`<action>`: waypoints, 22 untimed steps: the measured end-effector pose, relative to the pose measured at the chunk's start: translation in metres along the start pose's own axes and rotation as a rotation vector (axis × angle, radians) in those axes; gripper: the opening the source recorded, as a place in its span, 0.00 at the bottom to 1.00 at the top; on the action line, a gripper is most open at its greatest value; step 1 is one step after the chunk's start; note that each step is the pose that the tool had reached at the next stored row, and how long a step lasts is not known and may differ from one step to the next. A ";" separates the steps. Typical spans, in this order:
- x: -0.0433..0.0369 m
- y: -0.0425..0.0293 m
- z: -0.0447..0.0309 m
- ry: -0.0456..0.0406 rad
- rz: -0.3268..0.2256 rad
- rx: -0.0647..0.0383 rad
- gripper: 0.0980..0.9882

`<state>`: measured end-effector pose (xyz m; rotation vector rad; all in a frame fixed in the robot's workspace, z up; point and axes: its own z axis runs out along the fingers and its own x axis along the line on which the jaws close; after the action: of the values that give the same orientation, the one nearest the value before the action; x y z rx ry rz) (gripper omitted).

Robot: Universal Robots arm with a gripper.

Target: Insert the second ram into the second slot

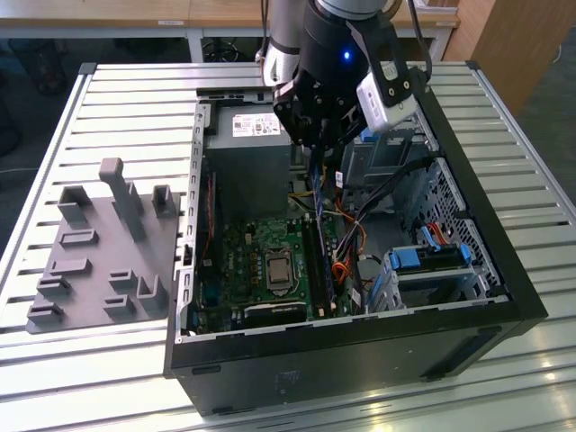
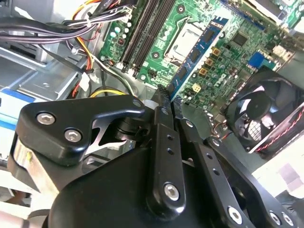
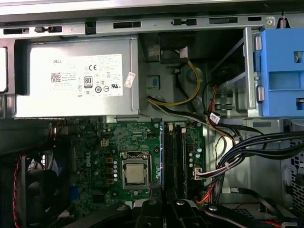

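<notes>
An open black computer case (image 1: pixel 360 360) and, on the exterior view's left, a grey fixture plate (image 1: pixel 90 270) are being carried by a slatted metal table (image 1: pixel 117 99).

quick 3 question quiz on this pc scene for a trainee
1. True or false: the gripper holds the second ram clear above the motherboard.
2. In the exterior view, the grey fixture plate lies: A) to the exterior view's left of the computer case, B) inside it, C) to its right.
3. Fill in: the labelled silver box is the power ___.
Key: 1 true; 2 A; 3 supply.
</notes>
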<state>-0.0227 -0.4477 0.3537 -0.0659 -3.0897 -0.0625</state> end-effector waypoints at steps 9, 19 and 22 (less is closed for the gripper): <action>-0.0002 -0.0003 0.0046 0.0034 -0.025 0.001 0.04; -0.0004 -0.0005 0.0072 0.0034 -0.025 0.001 0.04; -0.0004 -0.0005 0.0079 0.0034 -0.025 0.002 0.04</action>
<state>-0.0227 -0.4479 0.3457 -0.0277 -3.0874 -0.0611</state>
